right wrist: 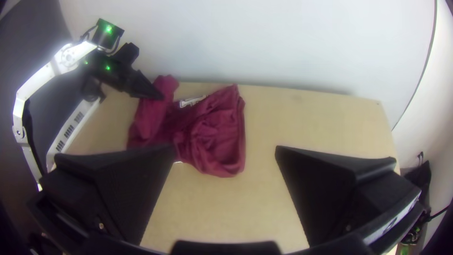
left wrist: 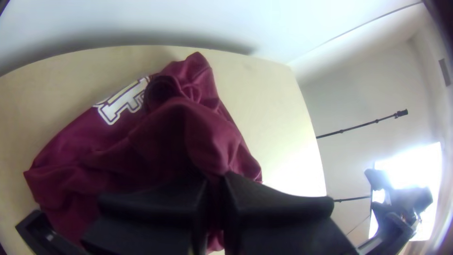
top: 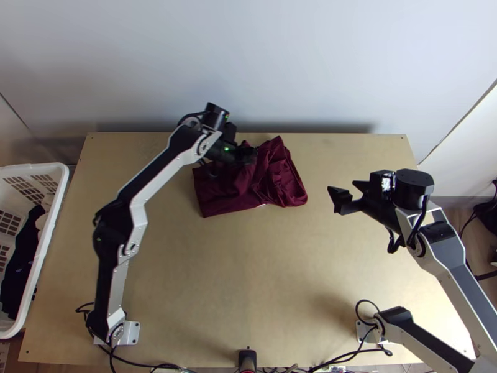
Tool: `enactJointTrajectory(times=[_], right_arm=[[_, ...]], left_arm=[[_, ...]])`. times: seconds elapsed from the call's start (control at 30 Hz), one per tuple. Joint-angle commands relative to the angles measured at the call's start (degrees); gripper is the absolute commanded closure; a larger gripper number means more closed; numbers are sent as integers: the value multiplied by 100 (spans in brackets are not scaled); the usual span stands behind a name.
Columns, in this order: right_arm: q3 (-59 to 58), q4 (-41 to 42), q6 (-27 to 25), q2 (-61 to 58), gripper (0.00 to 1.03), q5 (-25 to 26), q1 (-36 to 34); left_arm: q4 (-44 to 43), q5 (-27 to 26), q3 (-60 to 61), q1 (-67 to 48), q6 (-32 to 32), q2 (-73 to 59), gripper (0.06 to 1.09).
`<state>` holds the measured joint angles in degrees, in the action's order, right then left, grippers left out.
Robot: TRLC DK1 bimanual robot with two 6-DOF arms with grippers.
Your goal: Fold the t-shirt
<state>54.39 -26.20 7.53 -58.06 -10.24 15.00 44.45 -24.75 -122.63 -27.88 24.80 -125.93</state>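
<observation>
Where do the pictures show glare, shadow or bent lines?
Left wrist view: strong glare at the bright panel and on the table, whose edge bends; top view: soft shadow low on the wall; right wrist view: dark corners.

**Left gripper (top: 251,154) pinching, right gripper (top: 346,189) gaping**

From seven o'clock in the top view, the left arm (top: 138,214) is stretching toward twelve, its gripper pointing to three, fingers pressing together. The right arm (top: 452,264), based at five, is bending, its gripper pointing to nine, fingers standing wide apart.
</observation>
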Motion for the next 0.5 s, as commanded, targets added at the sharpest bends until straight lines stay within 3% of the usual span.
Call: enactJointTrajectory(times=[0.0,0.17,0.47], right_arm=[[-87,9,-50,76,5,4,-85],[-131,0,-50,85,5,4,-85],[-297,0,-94,146,5,4,-129]], left_arm=[[-410,111,-710,-306,394,-564,105],[-1175,129,-736,-394,807,-679,105],[-1755,217,-807,-631,1071,-1065,105]])
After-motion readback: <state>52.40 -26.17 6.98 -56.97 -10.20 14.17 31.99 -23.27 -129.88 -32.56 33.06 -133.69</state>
